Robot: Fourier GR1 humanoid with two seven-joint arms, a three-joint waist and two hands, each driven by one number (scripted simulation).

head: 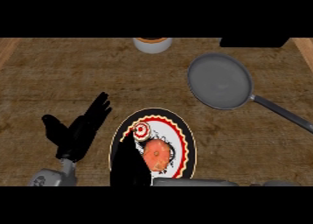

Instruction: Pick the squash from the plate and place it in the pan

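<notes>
Presently: squash (158, 154) on plate (186, 131), pan (218, 81) unfilled. Right hand (130, 164) beside squash, grasp not discernible; left hand (78, 129) spread, resting lower left. Lift and transfer remain.

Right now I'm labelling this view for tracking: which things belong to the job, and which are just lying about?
Job: squash, plate under it, pan, right hand beside the squash.
Lying about: white cup, black object at the far edge, left hand resting open at left.

1 ea: squash (158, 153), plate (186, 136), pan (218, 81), cup (151, 44)
</notes>
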